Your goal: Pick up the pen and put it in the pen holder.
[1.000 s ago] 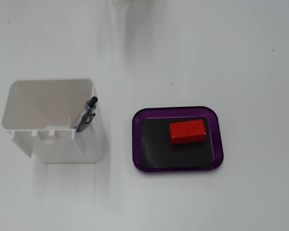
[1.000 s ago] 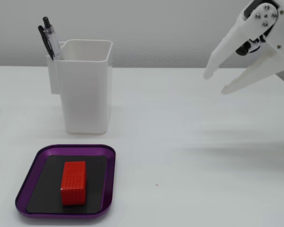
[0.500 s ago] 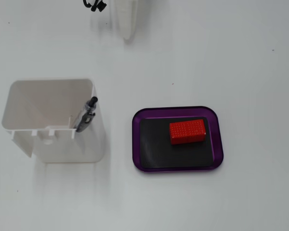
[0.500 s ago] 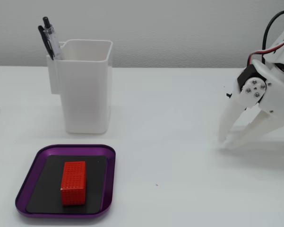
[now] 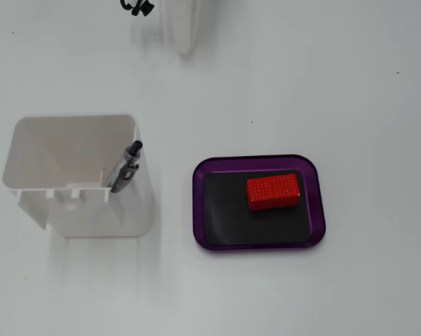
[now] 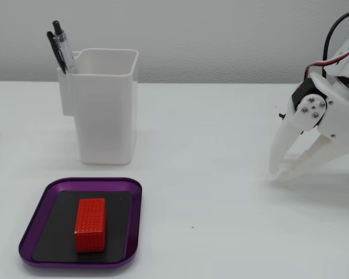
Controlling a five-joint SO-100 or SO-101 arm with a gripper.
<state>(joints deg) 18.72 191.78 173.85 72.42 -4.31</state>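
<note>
A clear pen with a black clip stands upright in the small side slot of the white pen holder. In a fixed view the pen's top sticks out above the holder at its left side. My white gripper is far to the right of the holder, pointing down, its tips together just above or on the table, with nothing in it. In a fixed view only its lower end shows at the top edge.
A purple tray with a black mat holds a red studded block; it also shows in a fixed view to the right of the holder. A black cable lies at the top edge.
</note>
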